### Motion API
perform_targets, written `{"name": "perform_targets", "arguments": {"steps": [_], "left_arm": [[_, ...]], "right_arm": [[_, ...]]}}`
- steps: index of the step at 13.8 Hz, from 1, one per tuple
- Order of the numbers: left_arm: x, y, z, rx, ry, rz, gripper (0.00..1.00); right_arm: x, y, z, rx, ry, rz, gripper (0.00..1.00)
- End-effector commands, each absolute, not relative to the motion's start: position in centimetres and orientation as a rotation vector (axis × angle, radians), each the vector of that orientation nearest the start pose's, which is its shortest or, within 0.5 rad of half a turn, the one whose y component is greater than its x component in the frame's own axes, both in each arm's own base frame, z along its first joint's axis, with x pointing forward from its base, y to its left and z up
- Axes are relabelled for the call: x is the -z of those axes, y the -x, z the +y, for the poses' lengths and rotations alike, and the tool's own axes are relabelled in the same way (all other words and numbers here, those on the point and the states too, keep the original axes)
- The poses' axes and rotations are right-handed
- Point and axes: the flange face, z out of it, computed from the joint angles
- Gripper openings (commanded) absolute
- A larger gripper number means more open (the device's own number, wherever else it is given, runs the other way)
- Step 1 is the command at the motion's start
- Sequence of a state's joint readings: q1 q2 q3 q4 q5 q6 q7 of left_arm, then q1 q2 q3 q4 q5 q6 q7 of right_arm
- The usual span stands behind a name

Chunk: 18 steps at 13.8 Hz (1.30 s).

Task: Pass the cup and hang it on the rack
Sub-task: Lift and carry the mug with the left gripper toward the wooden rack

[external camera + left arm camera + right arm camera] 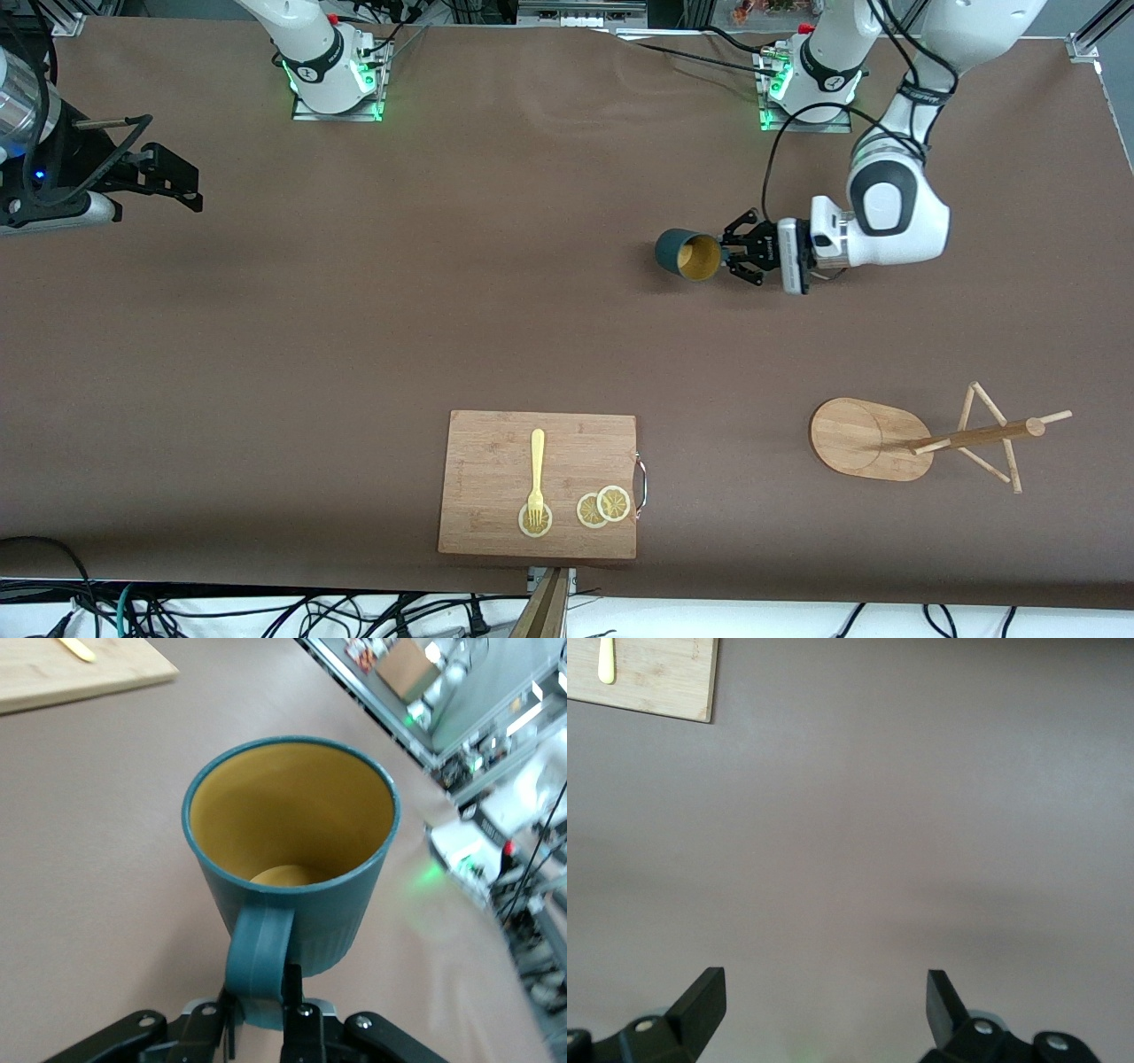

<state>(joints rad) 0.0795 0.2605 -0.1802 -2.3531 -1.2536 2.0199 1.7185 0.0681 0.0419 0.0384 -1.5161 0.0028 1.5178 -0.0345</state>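
Observation:
The dark teal cup point(688, 254) with a tan inside is held tipped on its side, low over the table, toward the left arm's end. My left gripper point(740, 257) is shut on its handle. In the left wrist view the cup point(292, 842) fills the middle and my left gripper point(261, 997) pinches the handle point(259, 948). The bamboo rack point(864, 439) stands nearer the front camera, its post and pegs point(979, 436) free. My right gripper point(182, 182) waits open and empty at the right arm's end; in its own view the right gripper point(824, 992) sees mostly bare table.
A wooden cutting board point(496, 461) lies near the front edge with a yellow fork point(536, 470) and lemon slices point(602, 507) on it. The board's corner also shows in the left wrist view point(80, 673) and the right wrist view point(656, 678).

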Motion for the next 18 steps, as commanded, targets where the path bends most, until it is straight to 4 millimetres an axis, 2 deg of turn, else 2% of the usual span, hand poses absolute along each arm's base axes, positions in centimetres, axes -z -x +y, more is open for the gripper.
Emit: {"name": "perform_targets", "arguments": {"steps": [1, 4, 8, 11, 14, 18], "left_arm": [[-25.7, -48.2, -7.1, -0.300, -1.923, -0.750, 0.00], [-28.9, -49.8, -2.7, -0.181, -1.880, -0.563, 0.00], [-31.2, -50.4, 2.6, -0.075, -1.848, -0.316, 0.00], [-31.9, -50.2, 7.6, -0.019, -1.865, -0.053, 0.00], [-32.2, -50.8, 10.2, 0.052, -1.804, 0.082, 0.00], [-31.3, -50.9, 13.2, 0.069, -1.716, 0.297, 0.00]], "right_arm": [[-62.8, -55.9, 5.8, -0.070, 3.139, -0.214, 1.00], [-62.8, -55.9, 5.7, -0.070, 3.136, -0.212, 1.00], [-62.8, -55.9, 5.8, -0.070, 3.135, -0.209, 1.00], [-62.8, -55.9, 5.7, -0.070, 3.135, -0.205, 1.00], [-62.8, -55.9, 5.7, -0.070, 3.135, -0.207, 1.00], [-62.8, -55.9, 5.8, -0.070, 3.135, -0.207, 1.00]]}}
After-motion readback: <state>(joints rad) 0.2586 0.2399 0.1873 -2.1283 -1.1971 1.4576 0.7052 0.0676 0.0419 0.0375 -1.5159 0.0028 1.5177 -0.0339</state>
